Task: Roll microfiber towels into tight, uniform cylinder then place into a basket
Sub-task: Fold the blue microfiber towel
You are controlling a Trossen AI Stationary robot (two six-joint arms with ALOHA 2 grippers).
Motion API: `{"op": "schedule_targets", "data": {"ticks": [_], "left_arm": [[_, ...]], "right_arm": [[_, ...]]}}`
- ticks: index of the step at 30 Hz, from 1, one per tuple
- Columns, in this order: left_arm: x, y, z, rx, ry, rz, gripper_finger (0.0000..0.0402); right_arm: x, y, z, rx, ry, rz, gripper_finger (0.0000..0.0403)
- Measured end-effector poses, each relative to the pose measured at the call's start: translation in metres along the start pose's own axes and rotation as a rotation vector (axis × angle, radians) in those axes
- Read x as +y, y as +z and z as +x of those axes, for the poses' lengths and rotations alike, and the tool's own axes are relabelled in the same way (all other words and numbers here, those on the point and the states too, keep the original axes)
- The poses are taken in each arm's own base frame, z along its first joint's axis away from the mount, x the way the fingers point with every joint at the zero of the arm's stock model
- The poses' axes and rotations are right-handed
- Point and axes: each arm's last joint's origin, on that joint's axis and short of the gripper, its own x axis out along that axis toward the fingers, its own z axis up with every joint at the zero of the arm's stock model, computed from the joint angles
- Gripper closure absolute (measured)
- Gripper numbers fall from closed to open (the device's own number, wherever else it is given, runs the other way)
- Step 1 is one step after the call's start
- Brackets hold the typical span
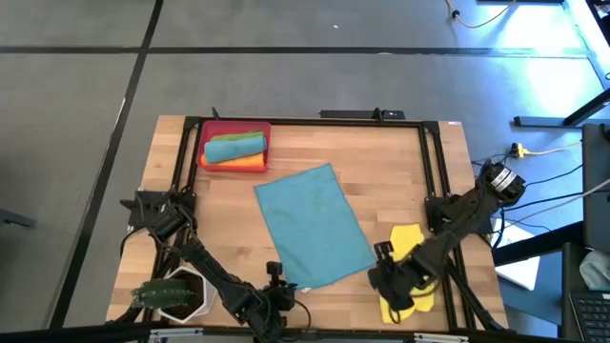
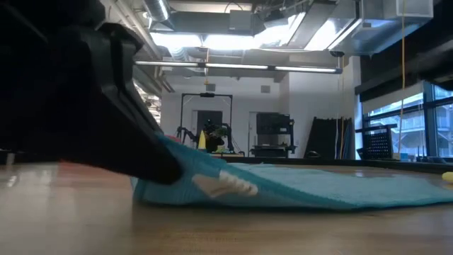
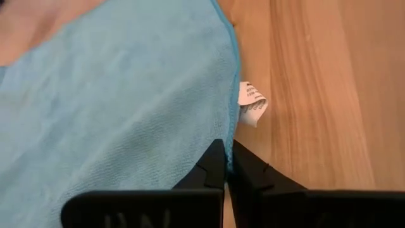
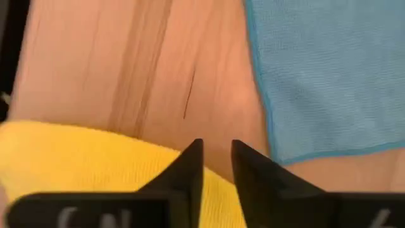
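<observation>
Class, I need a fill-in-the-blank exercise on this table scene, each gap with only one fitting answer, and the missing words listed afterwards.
1. The towel spread flat in the middle of the table is coloured ____.
2. The left gripper has its jaws shut on that towel's ____.
3. The right gripper hovers over the ____ towel.
4. The rolled towels lie in the ____ basket.

Missing words: teal-blue; edge; yellow; red

We see two black arms of jointed segments. The left hand (image 3: 228,166) and the right hand (image 4: 217,166) each have two matte, wedge-shaped black fingers.
</observation>
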Motion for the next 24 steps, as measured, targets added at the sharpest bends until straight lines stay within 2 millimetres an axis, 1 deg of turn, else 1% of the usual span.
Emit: {"op": "schedule_targets", "data": {"ticks": [3, 7, 11, 13, 16, 24], "left_arm": [[0.0, 0.0, -0.001, -0.015, 0.015, -0.002, 0.0401], [0.0, 0.0, -0.001, -0.016, 0.016, -0.009, 0.0401], [0.0, 0.0, -0.001, -0.018, 0.019, -0.009, 0.0401], [0.0, 0.0, -0.001, -0.019, 0.02, -0.009, 0.0401], [0.0, 0.0, -0.001, -0.02, 0.02, -0.009, 0.0401], [0.0, 0.0, -0.001, -0.019, 0.02, -0.009, 0.0401]], "right_arm": [[0.008, -0.005, 0.001, -0.046, -0.08, -0.033, 0.0283], [0.013, -0.009, 0.011, -0.066, -0.183, -0.086, 0.0233], [0.014, -0.012, 0.028, -0.034, -0.242, -0.108, 0.0208], [0.014, -0.015, 0.037, -0.001, -0.269, -0.119, 0.0207], [0.013, -0.017, 0.043, 0.008, -0.331, -0.114, 0.0211], [0.01, -0.021, 0.045, 0.023, -0.389, -0.076, 0.0252]]}}
